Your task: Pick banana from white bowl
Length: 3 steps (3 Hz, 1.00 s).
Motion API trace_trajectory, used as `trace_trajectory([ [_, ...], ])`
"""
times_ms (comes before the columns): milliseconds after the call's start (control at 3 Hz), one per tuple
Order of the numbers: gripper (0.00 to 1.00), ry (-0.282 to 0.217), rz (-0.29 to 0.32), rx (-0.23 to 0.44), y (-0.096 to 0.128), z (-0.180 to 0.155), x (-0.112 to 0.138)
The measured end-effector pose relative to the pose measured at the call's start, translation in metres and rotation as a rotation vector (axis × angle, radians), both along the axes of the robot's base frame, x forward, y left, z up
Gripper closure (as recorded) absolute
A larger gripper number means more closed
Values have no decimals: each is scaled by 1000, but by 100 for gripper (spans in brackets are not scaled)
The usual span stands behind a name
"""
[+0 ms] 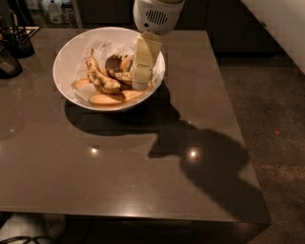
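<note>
Dim, warm light from overhead on the far side. The white bowl is the brightest thing, its rim glossy. The gripper hangs above the bowl's right half, beside the banana. The arm's broad dark shadow falls across the table toward the near right. Two small glare spots on the tabletop. The floor at right is murky.

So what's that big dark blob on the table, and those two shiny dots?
Camera view: the blob is a shadow on the table, most likely cast by the arm; the bowl casts its own beside it. The dots are glare, lamps mirrored in the glossy top. The gripper hangs above the bowl, on its right in the picture, beside the banana.
</note>
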<state>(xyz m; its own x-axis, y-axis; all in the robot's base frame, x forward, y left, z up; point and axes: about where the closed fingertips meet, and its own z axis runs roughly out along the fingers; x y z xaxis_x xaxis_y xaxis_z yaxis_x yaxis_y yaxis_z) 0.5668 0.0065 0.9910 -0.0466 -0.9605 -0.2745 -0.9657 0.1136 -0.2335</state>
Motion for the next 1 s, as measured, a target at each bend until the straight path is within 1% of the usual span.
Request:
trace_trajectory([
  [333,11,10,8,5,6,2,2],
  [667,29,22,9,-4,11,-2,8],
  [1000,34,42,8,-20,16,-11,15],
])
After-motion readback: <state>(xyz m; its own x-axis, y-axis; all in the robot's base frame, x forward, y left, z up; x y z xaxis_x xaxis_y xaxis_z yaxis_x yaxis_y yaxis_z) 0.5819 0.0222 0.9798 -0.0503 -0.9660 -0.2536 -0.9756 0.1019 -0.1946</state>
